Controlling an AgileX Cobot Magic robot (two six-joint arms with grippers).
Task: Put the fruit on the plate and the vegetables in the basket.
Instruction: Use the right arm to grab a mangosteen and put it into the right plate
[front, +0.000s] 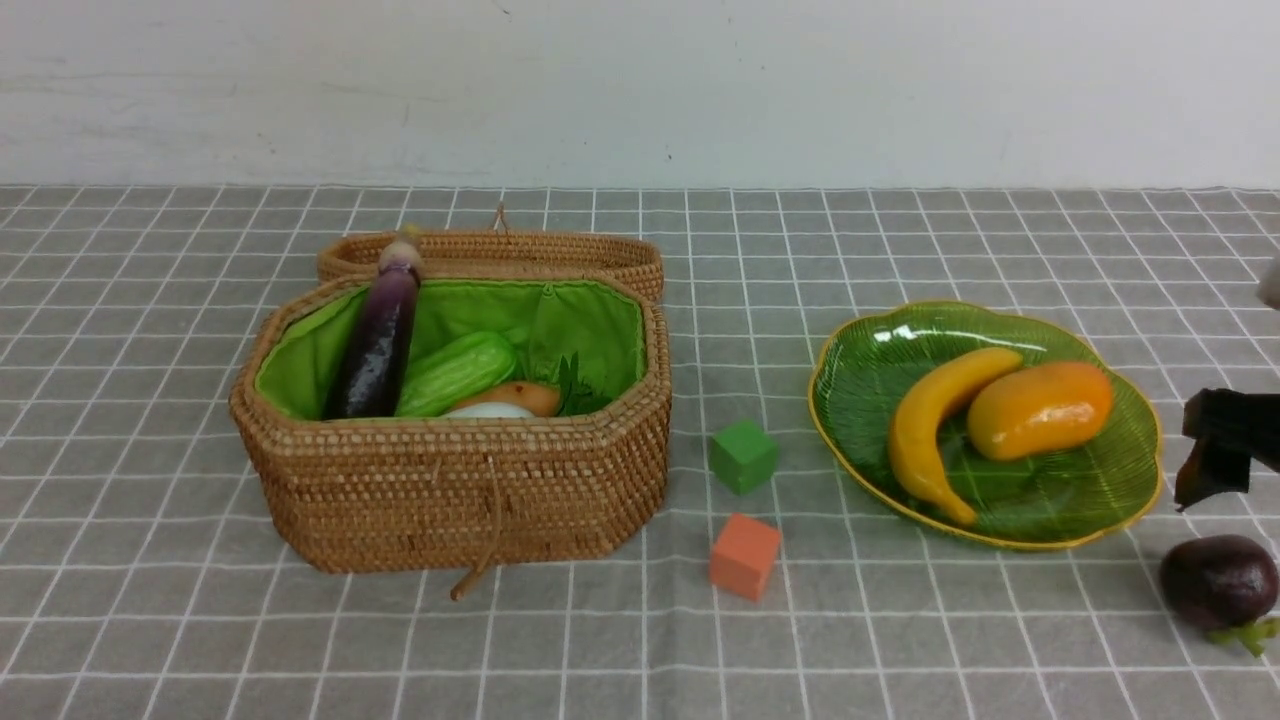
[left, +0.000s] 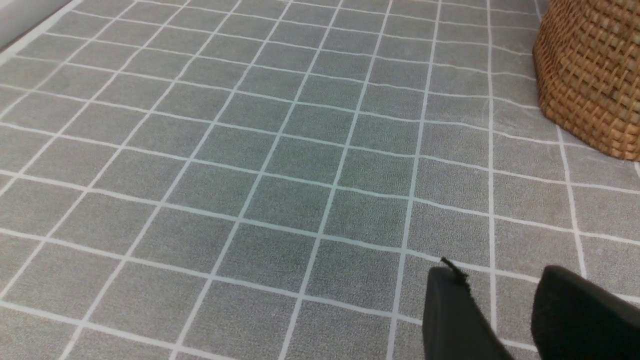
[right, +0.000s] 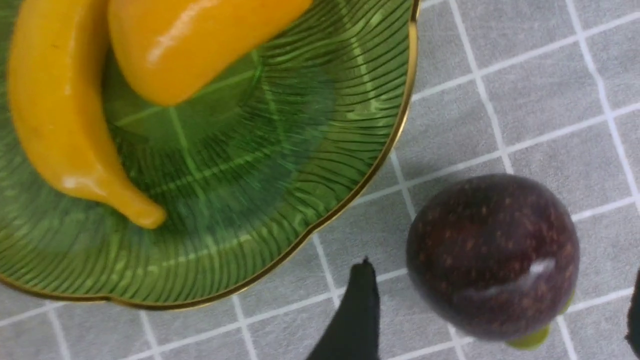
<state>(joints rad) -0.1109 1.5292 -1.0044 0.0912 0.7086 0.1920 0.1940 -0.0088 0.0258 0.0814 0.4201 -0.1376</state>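
The woven basket (front: 450, 500) holds the purple eggplant (front: 380, 345) leaning on its rim, the pale green gourd (front: 455, 375), the brown potato (front: 525, 397) and a white vegetable (front: 490, 410). The green plate (front: 1080, 490) carries the banana (front: 930, 420) and the mango (front: 1040, 408). The dark mangosteen (front: 1218, 580) lies on the cloth beside the plate's near right rim. My right gripper (right: 497, 300) hangs open above it. Its fingers (right: 360, 310) straddle the mangosteen (right: 492, 250) without touching it. My left gripper (left: 500, 290) stands open and holds nothing, over bare cloth beside the basket (left: 590, 75).
A green cube (front: 743, 455) and an orange cube (front: 745, 555) sit on the cloth between basket and plate. The basket's woven lid (front: 500, 252) lies open behind it. A white wall bounds the table's far edge.
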